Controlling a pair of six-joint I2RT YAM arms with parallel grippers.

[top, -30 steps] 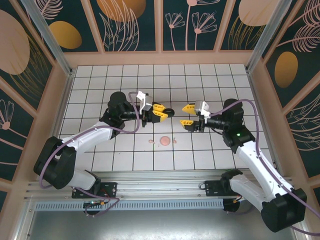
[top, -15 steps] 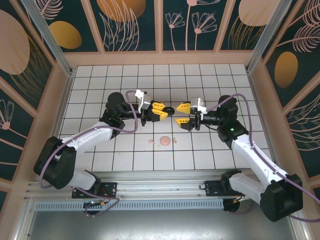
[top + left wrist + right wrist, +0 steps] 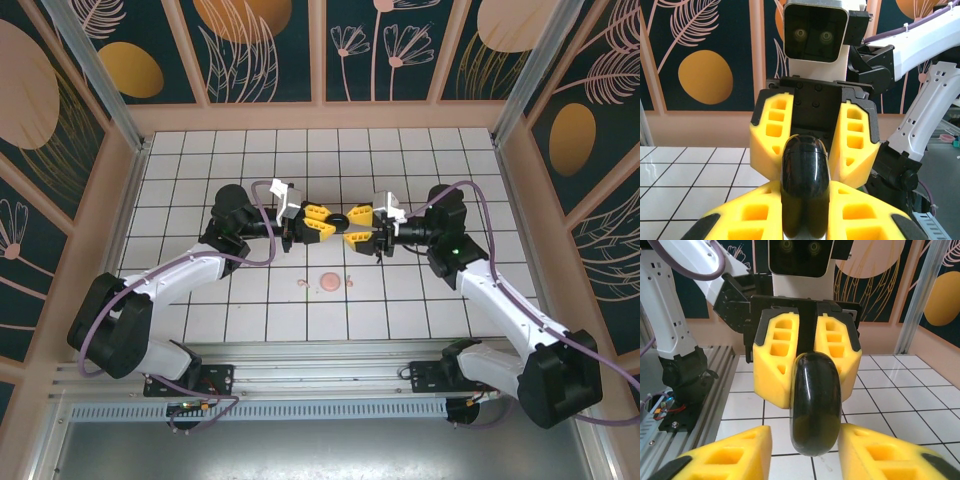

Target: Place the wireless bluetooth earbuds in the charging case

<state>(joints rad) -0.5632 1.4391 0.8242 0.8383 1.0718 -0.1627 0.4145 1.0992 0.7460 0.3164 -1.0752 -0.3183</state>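
Black case [image 3: 340, 219] clamped in left gripper [image 3: 327, 223] above tiles [image 3: 200, 180]; right gripper [image 3: 352, 226] part-open, jaws straddling its other end. Pink case [image 3: 328, 283], two tiny pink earbuds [image 3: 303, 284] on tiles nearby.

Lab test cell: gridded table [image 3: 180, 160], patterned panels [image 3: 262, 55]

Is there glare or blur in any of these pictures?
Left wrist view: soft highlights on the glossy black case, nearest yellow fingers slightly blurred. Right wrist view: the case mirrors light at its rim, tiles shine faintly. Top view: even light, sharp.
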